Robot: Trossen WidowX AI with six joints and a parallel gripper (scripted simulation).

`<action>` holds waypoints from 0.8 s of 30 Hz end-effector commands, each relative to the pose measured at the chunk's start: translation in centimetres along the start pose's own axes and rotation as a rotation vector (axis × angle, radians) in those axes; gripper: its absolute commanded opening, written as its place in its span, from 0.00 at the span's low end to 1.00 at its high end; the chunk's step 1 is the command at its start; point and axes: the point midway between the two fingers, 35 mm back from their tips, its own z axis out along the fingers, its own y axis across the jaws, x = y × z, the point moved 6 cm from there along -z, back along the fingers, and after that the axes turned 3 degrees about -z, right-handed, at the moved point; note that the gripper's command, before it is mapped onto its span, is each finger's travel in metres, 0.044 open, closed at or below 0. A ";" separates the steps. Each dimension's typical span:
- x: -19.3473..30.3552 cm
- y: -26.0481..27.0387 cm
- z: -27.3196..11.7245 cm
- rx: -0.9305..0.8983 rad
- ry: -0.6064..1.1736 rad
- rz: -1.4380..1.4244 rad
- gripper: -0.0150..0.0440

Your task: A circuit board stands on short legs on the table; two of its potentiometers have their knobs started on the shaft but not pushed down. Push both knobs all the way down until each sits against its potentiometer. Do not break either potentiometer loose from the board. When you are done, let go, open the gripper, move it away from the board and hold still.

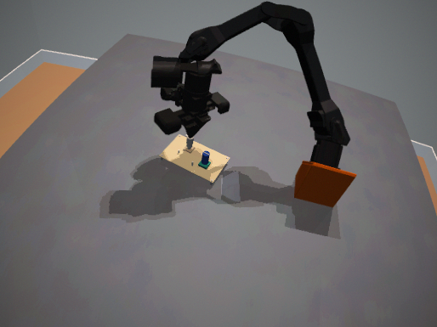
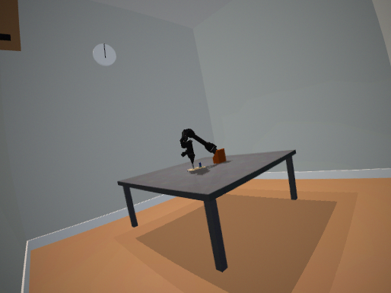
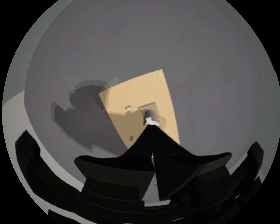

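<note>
Your tool [image 1: 190, 136] [image 2: 192, 164] [image 3: 150, 128], pressed together, is over the grey knob [image 1: 190, 143] [image 3: 150, 117].
Likely stiff, on a fragile mount: press its crown squarely. Blue knob [image 1: 206, 158] [image 2: 200, 164]: four o'clock, top view.

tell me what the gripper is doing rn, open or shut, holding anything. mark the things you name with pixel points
Gripper [image 1: 191, 136] [image 2: 192, 164] [image 3: 150, 128]: closed, holding nothing, its tip right above the grey knob [image 1: 190, 143] [image 3: 150, 118].

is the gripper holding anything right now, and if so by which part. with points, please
Nothing is held: the gripper [image 1: 192, 136] [image 2: 192, 164] [image 3: 150, 128] is shut, its tips just above the gray knob [image 1: 190, 143] or touching its top.
</note>
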 end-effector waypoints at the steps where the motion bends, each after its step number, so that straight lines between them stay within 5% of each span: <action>1: -0.2 -0.1 0.6 0.011 0.005 0.009 0.25; 19: -0.2 0.0 -1.9 0.011 0.006 0.008 0.25; 24: -0.1 -0.1 -1.4 0.017 0.005 -0.001 0.48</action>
